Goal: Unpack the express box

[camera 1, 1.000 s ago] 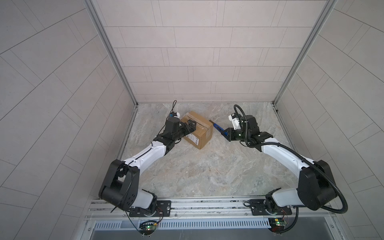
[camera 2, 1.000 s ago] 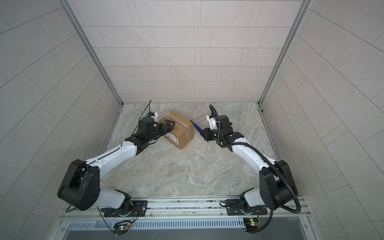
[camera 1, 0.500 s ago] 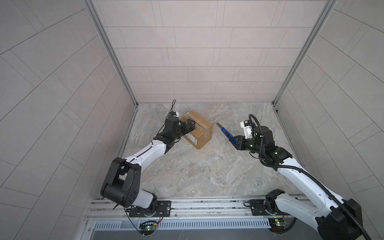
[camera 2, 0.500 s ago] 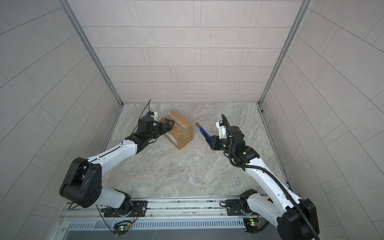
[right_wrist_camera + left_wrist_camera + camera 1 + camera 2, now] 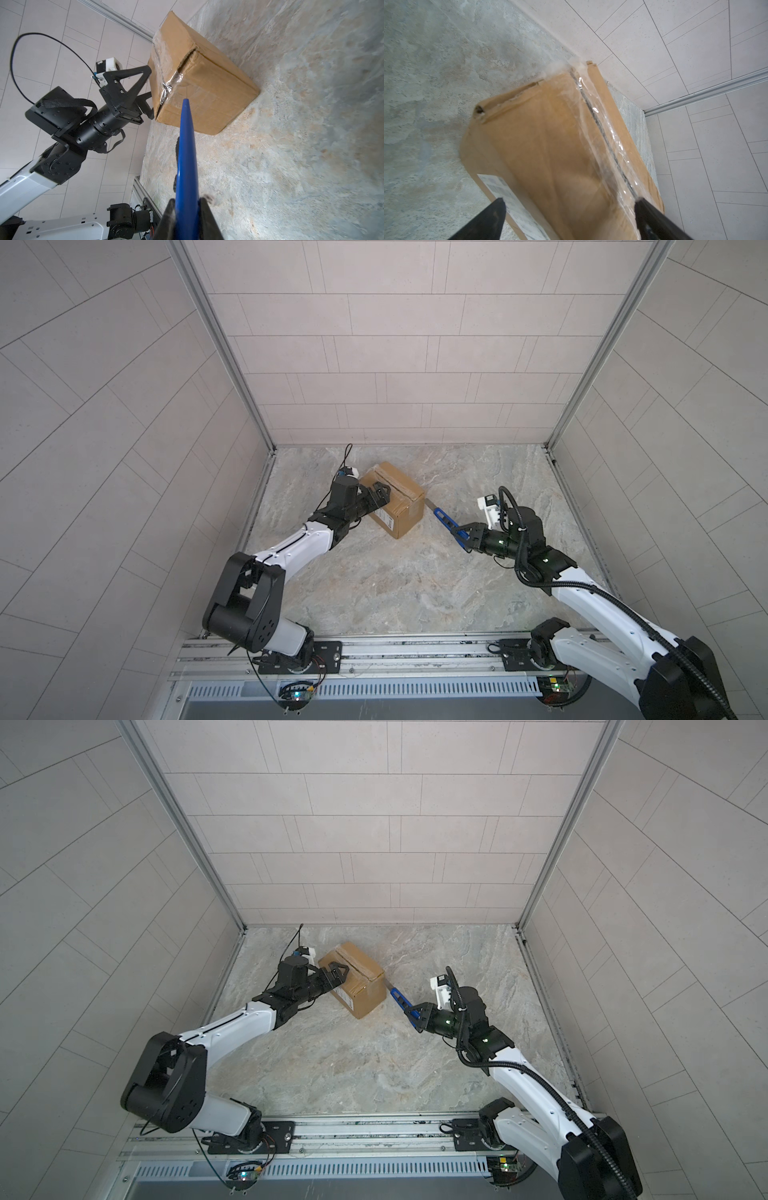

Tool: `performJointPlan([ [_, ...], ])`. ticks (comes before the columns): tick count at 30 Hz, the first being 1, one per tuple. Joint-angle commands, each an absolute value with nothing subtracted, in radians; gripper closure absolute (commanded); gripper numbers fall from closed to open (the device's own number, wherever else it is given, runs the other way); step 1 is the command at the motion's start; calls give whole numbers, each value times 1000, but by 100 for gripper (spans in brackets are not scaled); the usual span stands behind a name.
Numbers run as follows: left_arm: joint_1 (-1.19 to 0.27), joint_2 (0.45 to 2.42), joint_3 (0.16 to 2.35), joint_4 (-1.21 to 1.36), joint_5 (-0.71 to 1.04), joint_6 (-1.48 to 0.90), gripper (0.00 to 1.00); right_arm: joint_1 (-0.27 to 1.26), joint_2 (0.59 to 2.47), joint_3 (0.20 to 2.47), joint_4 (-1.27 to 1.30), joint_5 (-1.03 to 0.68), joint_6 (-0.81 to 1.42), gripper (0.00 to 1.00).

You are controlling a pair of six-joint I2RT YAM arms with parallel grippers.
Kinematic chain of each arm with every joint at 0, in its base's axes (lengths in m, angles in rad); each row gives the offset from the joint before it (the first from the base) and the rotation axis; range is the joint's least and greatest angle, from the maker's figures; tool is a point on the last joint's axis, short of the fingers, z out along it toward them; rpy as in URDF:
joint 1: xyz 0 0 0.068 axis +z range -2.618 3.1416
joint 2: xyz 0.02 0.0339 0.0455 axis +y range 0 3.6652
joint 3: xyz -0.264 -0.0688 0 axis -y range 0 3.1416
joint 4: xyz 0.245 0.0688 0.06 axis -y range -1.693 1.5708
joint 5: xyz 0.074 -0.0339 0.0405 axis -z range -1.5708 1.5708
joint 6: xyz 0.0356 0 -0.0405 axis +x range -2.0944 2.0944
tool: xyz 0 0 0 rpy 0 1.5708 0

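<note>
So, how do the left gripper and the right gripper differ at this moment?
The left gripper is wide open, its fingers astride one end of the express box; the right gripper is shut on the blue utility knife. The left reaches the box; the right is apart from it, only the knife's tip near it. Both point at the box.

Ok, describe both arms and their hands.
The left arm and right arm are white shells with black joints. The left hand and right hand are black with triangular open-frame fingers. A ribbed black cable follows the right arm.
</note>
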State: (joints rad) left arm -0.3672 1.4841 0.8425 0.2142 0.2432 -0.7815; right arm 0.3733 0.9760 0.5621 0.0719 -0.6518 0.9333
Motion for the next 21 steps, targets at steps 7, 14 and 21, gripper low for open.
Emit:
performJointPlan([
  [7,-373,1531,819,221,233,-773,0,380,1013,566,204,-655,983,100],
  [14,-373,1525,816,221,236,-776,0,380,1040,563,224,-637,988,100],
  [21,-372,1506,814,218,236,-776,0,380,1052,554,235,-617,994,100],
])
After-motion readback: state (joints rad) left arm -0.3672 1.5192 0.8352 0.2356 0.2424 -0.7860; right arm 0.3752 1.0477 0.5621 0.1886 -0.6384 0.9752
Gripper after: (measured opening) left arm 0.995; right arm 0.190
